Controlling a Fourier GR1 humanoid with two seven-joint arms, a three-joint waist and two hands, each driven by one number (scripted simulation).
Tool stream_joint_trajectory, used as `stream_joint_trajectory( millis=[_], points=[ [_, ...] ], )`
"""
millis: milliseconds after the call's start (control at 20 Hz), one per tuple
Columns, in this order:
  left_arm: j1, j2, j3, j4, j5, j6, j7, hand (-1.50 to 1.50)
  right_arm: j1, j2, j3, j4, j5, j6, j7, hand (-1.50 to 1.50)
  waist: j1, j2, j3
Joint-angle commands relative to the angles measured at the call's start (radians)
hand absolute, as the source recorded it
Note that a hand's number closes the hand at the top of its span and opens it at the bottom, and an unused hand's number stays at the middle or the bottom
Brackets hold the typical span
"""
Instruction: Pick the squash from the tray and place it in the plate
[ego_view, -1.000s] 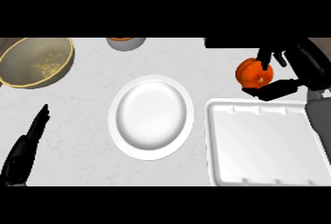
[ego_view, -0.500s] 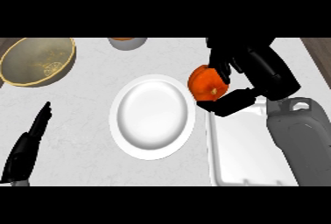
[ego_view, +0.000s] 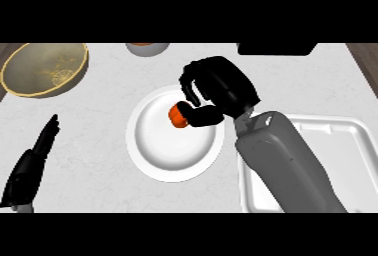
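Plate (ego_view: 168, 159): white, smooth, round with a shallow well and a broad flat rim. It sits on a pale, faintly mottled stone-look counter (ego_view: 96, 105).

Squash (ego_view: 177, 115): orange, rounded and glossy, over the plate's upper-middle part, inside the rim. Only its left side shows; the rest is hidden by the hand. Can't tell if it touches the plate surface.

Right hand (ego_view: 223, 84): black and matte, above the plate's upper-right rim, over the squash. Its fingers (ego_view: 189, 82) arc over the squash from above and another black part of the hand is on the right, so the squash sits on the plate-centre side of the palm. The smooth grey right forearm (ego_view: 284, 162) runs down and away from the plate's right edge.

Tray (ego_view: 347, 132): white, rectangular with rounded corners and a raised lip, just right of the plate. The forearm covers its left part.

Left hand (ego_view: 33, 162): black, fingers straight, resting well left of the plate, low, holding nothing.

Bowl (ego_view: 44, 67): tan, round and speckled inside, up-left of the plate, well apart.

Small grey bowl (ego_view: 146, 48): above the plate with something orange-brown inside, cut by the view's edge.

Black block (ego_view: 277, 48): flat and dark, up-right of the plate.
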Motion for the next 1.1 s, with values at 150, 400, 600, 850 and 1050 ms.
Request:
stream_joint_trajectory(
  millis=[150, 400, 600, 850, 1050],
  points=[
    [-0.042, 0.008, 0.011, 0.062, -0.021, 0.002, -0.035, 0.0, -0.091, 0.068, 0.125, 0.282, 0.001, -0.128, 0.004, 1.5, 0.007, 0.004, 0.0],
    [-0.053, -0.015, -0.002, 0.024, -0.013, -0.003, 0.013, 0.0, -0.064, 0.069, 0.226, 0.399, -0.171, -0.2, -0.045, 1.5, 0.016, 0.006, 0.0],
    [-0.025, -0.041, -0.035, 0.026, -0.055, 0.027, -0.029, 0.0, -0.12, 0.069, 0.278, 0.509, -0.293, -0.383, 0.094, -1.5, 0.043, 0.009, 0.0],
    [-0.008, -0.017, -0.003, -0.004, -0.016, -0.019, -0.007, 0.0, -0.151, 0.069, 0.321, 0.637, -0.385, -0.48, -0.058, -1.5, 0.027, 0.007, 0.001],
    [-0.057, -0.01, 0.017, 0.003, 0.001, -0.021, 0.035, 0.0, -0.129, 0.069, 0.274, 0.524, -0.498, -0.581, -0.074, -1.5, 0.024, 0.007, 0.001]
  ],
)
